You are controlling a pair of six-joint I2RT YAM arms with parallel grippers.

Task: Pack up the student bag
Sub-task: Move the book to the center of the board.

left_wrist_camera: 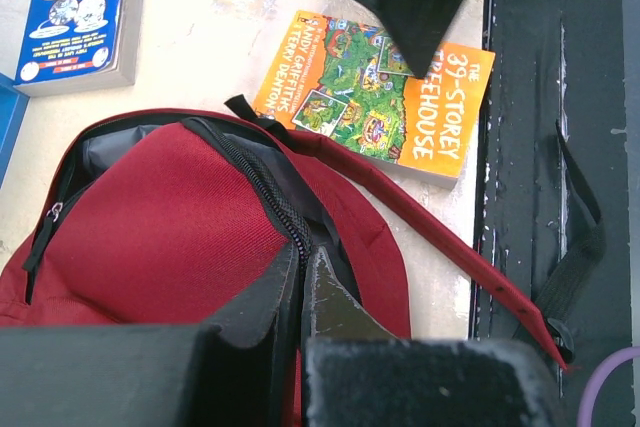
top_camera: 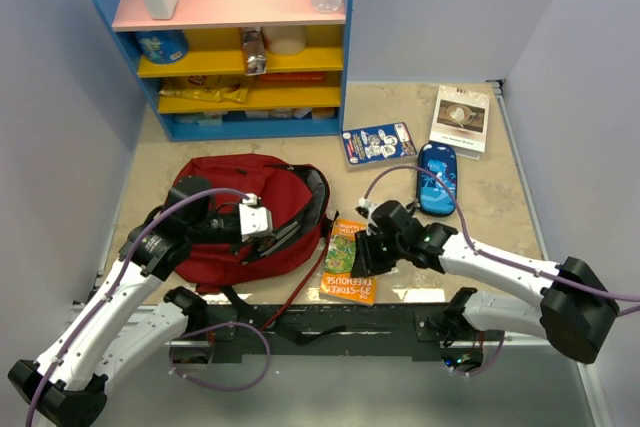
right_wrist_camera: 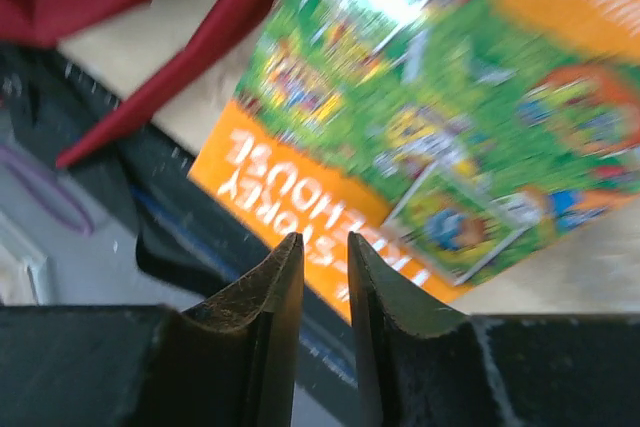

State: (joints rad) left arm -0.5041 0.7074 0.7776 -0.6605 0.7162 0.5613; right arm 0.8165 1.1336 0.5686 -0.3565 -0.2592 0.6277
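The left gripper [left_wrist_camera: 302, 259] has its two black fingers pressed together, with the tips at the black zipper line that edges the open mouth of the large dark red fabric backpack [left_wrist_camera: 170, 237]; whether any fabric is pinched between them cannot be told. The backpack lies flat on the beige tabletop [top_camera: 500, 217], left of centre and directly ahead of the left arm, with its open, black-lined mouth turned toward the right arm. A narrow red strap [left_wrist_camera: 440, 237] trails from the mouth onto the black mounting rail [top_camera: 330, 322] at the near edge, passing just beside the orange paperback with a green illustrated cover [left_wrist_camera: 370, 97].

The right gripper [right_wrist_camera: 325, 242] has its fingers slightly apart, leaving a narrow gap with nothing in it. The tips point down at the title end of the paperback, and whether they touch it cannot be told. The paperback lies flat just beside the backpack, between the two arms and outside the bag.

Farther out on the right half of the table lie a small blue zipped pencil case [top_camera: 437, 177], a blue-covered book [top_camera: 378, 143] and a white-and-brown book [top_camera: 461, 117], each apart from the others. A blue shelf unit with pink and yellow boards [top_camera: 245, 47] stands against the far wall
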